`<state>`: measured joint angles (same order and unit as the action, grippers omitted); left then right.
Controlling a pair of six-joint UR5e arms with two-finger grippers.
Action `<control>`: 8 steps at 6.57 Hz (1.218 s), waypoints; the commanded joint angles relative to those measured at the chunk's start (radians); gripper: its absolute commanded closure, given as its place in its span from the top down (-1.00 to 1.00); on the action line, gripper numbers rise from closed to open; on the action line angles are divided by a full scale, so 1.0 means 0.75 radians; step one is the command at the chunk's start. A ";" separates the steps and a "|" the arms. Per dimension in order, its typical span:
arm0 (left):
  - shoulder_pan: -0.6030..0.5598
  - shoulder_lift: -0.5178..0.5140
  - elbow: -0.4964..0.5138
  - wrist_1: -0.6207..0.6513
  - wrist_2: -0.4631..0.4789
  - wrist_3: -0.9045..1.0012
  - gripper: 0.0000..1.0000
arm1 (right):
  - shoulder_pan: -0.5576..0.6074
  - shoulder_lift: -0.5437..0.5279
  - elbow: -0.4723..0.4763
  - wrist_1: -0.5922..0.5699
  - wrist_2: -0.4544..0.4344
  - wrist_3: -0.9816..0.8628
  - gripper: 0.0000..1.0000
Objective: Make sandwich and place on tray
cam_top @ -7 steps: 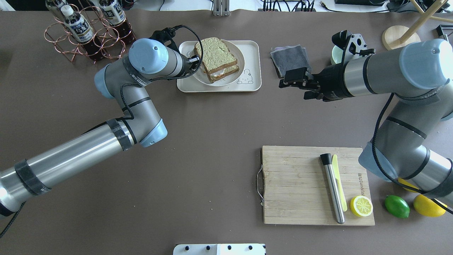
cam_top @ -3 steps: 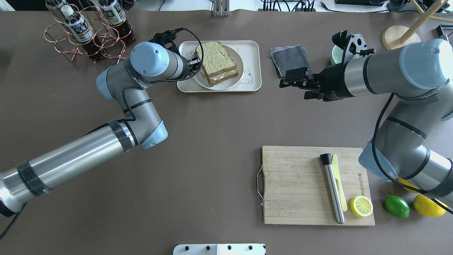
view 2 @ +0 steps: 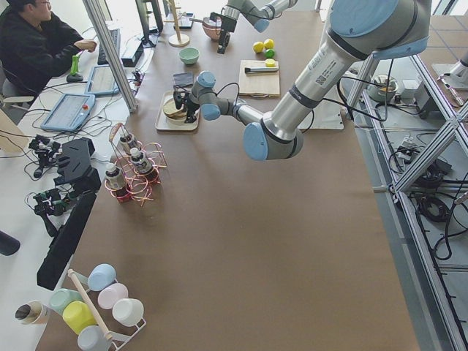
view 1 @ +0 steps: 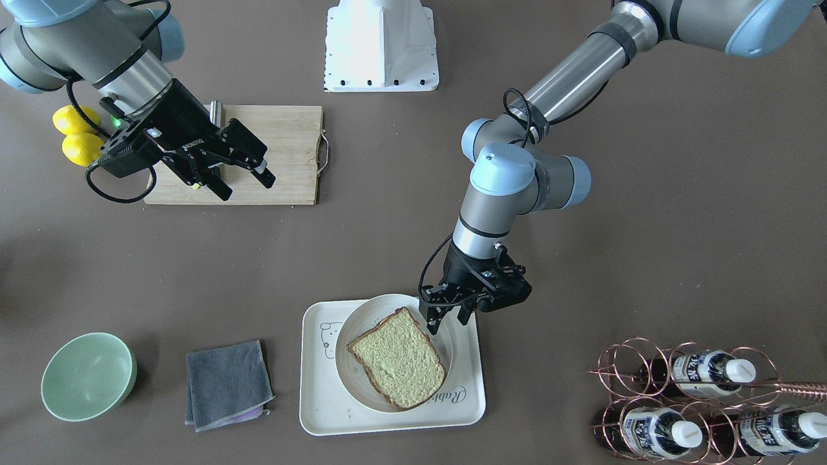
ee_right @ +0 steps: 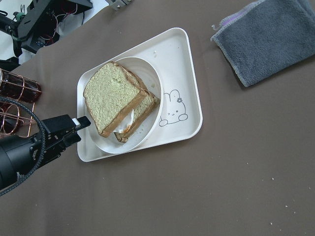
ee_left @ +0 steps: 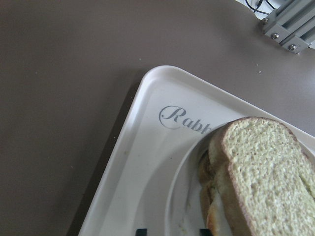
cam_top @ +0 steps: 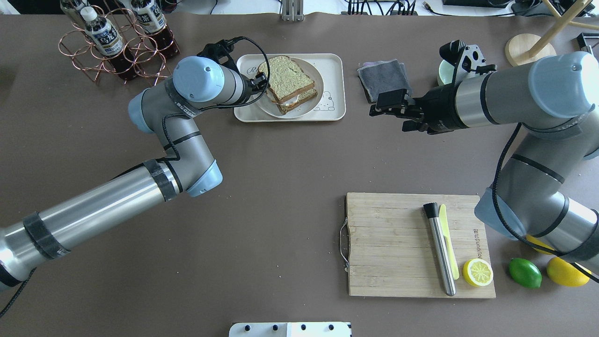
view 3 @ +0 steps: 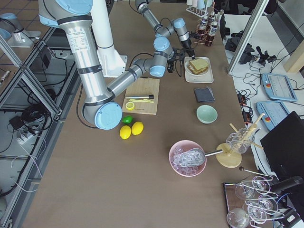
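Note:
The sandwich, two tan-green slices with a white egg between them, lies on a round white plate. The plate rests on the cream tray. The sandwich also shows in the front view and the left wrist view. My left gripper is at the plate's rim, its jaws apart on either side of the rim; it looks open. My right gripper is open and empty above the table, to the right of the tray.
A wooden cutting board holds a metal bar, a yellow knife and a lemon half. A lime and lemons lie beside it. A grey cloth, a green bowl and a bottle rack flank the tray.
The plate with the sandwich has come down onto the tray. My left wrist has shifted slightly with it. The right arm has not moved.

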<state>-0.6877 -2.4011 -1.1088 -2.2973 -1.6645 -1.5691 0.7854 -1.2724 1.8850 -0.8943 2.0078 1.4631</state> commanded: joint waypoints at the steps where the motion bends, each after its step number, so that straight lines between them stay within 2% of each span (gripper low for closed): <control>1: -0.038 0.001 -0.043 0.005 -0.032 0.006 0.37 | 0.000 0.003 -0.002 0.000 0.000 -0.002 1.00; 2: -0.075 0.025 -0.092 0.017 -0.107 0.044 0.37 | 0.000 0.007 -0.002 -0.002 0.000 -0.002 1.00; 3: -0.095 0.100 -0.192 0.058 -0.155 0.077 0.98 | 0.004 0.007 -0.002 -0.004 0.002 -0.002 1.00; 5: -0.169 0.227 -0.412 0.209 -0.300 0.145 0.96 | 0.041 0.003 -0.004 -0.020 0.019 -0.048 1.00; 7: -0.208 0.370 -0.664 0.379 -0.313 0.261 0.96 | 0.110 0.015 -0.004 -0.144 0.067 -0.158 1.00; 8: -0.208 0.440 -0.785 0.442 -0.313 0.264 0.96 | 0.177 0.015 -0.004 -0.210 0.147 -0.240 1.00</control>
<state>-0.8365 -2.1306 -1.5911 -2.0293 -1.8946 -1.3893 0.8686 -1.2626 1.8815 -0.9948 2.0636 1.3468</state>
